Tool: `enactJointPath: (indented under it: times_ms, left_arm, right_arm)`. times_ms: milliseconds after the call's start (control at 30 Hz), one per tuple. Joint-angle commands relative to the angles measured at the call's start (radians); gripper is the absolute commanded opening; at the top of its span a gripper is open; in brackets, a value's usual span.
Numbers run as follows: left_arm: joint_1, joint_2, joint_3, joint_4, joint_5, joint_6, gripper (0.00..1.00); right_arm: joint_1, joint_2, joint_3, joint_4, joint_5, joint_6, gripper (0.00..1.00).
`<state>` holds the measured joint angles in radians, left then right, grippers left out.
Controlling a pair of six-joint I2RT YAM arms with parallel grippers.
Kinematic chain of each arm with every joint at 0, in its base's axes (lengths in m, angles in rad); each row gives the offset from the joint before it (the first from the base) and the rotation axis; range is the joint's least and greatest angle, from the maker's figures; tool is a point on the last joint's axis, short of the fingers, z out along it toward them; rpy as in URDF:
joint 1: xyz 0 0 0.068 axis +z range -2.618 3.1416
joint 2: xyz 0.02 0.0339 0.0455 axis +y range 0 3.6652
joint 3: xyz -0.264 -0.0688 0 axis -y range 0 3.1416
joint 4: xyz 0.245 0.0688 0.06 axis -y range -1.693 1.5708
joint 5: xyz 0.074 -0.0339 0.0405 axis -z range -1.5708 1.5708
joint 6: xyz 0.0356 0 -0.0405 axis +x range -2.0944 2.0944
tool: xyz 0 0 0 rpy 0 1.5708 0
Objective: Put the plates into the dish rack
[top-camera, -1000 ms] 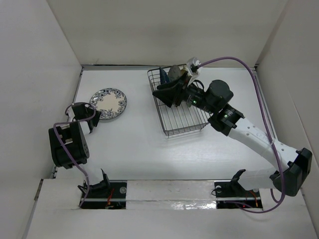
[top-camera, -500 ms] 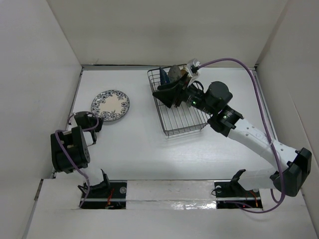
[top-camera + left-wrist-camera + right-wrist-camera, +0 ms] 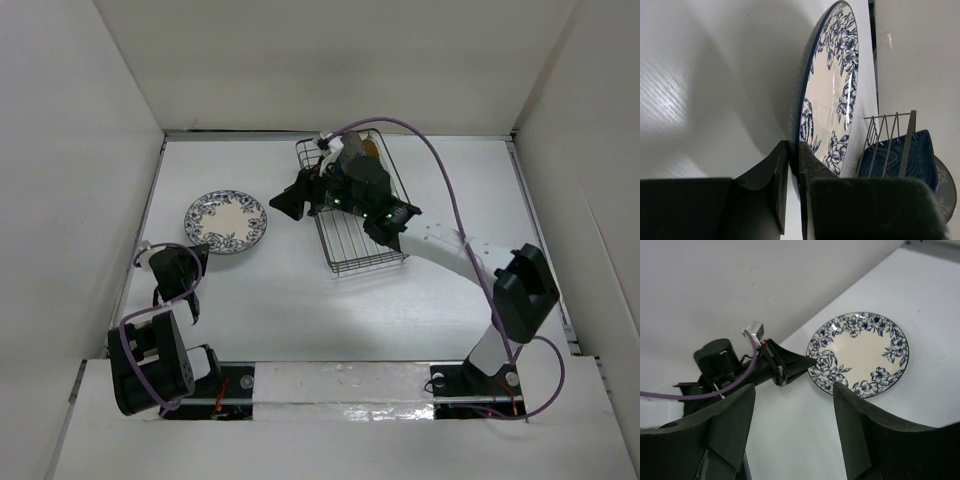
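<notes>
The blue-floral white plate (image 3: 227,221) is held above the table left of the dish rack (image 3: 362,250). My left gripper (image 3: 197,248) is shut on the plate's near-left rim. In the left wrist view both fingers (image 3: 782,170) clamp the rim of the plate (image 3: 832,95). My right gripper (image 3: 285,200) is open and empty, hovering between the rack and the plate. In its wrist view its jaws (image 3: 792,390) stand wide apart above the plate (image 3: 860,352) and the left gripper (image 3: 790,365). The dark blue plate (image 3: 895,155) and grey speckled plate (image 3: 946,192) stand in the rack (image 3: 890,127).
White walls enclose the table on the left, back and right. The right arm (image 3: 440,240) stretches over the rack's near half and hides part of it. The left arm's base and purple cable (image 3: 150,350) sit at the near left corner.
My right gripper has swung left out of the rack's far end toward the floral plate. My left arm has drawn back toward its base, and the plate has moved slightly right and nearer.
</notes>
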<state>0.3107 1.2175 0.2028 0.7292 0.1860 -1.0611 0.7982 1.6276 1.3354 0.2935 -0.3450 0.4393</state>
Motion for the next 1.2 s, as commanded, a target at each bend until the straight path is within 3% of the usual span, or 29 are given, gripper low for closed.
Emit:
enactJointPath:
  times_ms: [0, 67, 167, 300, 667, 900, 1000, 1100, 1133, 1167]
  left_arm:
    - [0.005, -0.094, 0.01, 0.246, 0.072, -0.06, 0.0]
    - [0.005, -0.124, 0.001, 0.243, 0.078, -0.065, 0.0]
    - [0.005, -0.174, 0.009, 0.216, 0.099, -0.069, 0.0]
    - [0.005, -0.272, 0.023, 0.147, 0.115, -0.071, 0.0]
    - [0.005, -0.466, 0.073, 0.047, 0.266, -0.091, 0.0]
    - [0.005, -0.579, 0.102, -0.008, 0.363, -0.085, 0.0]
    - [0.005, -0.582, 0.116, -0.007, 0.412, -0.086, 0.0]
    - [0.005, -0.584, 0.125, -0.005, 0.443, -0.082, 0.0]
    - [0.005, -0.587, 0.132, -0.013, 0.446, -0.074, 0.0]
    - [0.005, -0.59, 0.138, -0.023, 0.454, -0.065, 0.0]
  right_arm:
    - [0.022, 0.058, 0.093, 0.004, -0.023, 0.004, 0.69]
    - [0.022, 0.112, 0.113, -0.02, 0.009, -0.001, 0.72]
    - [0.022, 0.173, 0.16, -0.054, 0.072, -0.004, 0.88]
    - [0.022, 0.25, 0.22, -0.088, 0.118, 0.007, 0.99]
    - [-0.04, 0.364, 0.334, -0.166, 0.141, 0.027, 1.0]
    - [-0.04, 0.37, 0.326, -0.148, 0.064, 0.042, 0.99]
    - [-0.04, 0.347, 0.283, -0.048, -0.038, 0.068, 0.87]
    - [-0.04, 0.305, 0.206, 0.083, -0.12, 0.12, 0.54]
    - [-0.051, 0.295, 0.161, 0.148, -0.126, 0.162, 0.28]
    - [-0.051, 0.281, 0.141, 0.179, -0.133, 0.177, 0.17]
